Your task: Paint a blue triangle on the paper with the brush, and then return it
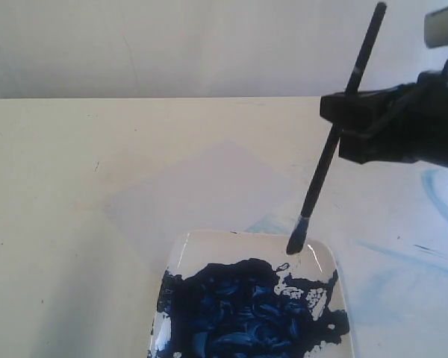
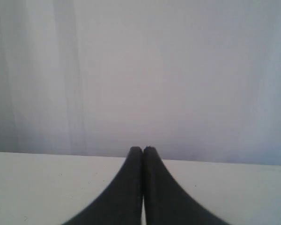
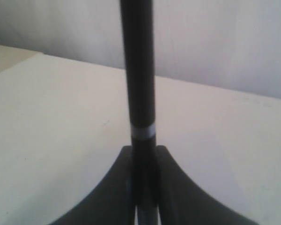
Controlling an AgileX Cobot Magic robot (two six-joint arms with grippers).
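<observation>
Exterior view, item by item. Cream tabletop point(image 1: 45, 224), carrying all that follows.

Thin pale grey-white square paper point(image 1: 209, 183): lies flat, set corner-on like a diamond, at mid-tabletop; its near corner meets the far rim of the plate.

Glossy white rounded-rectangle plate point(image 1: 209, 240): at the near edge, mostly covered by a thick dark-blue paint mass point(image 1: 246, 309).

Long thin black-handled brush point(image 1: 325, 160): held steeply tilted, upper end leaning right; blue-stained bristles sit at the plate's far right corner, and whether they touch it cannot be told.

Right hand point(image 1: 336, 119): black, clamped shut on the brush handle partway up. The right wrist view shows both fingers pressed to the handle just below a thin pale ring point(image 3: 143, 131).

Faint pale-blue smears point(image 1: 433, 194): on the tabletop right of the plate.

Left hand point(image 2: 143, 150): seen only in the left wrist view; fingers closed together, holding nothing, above bare tabletop.
</observation>
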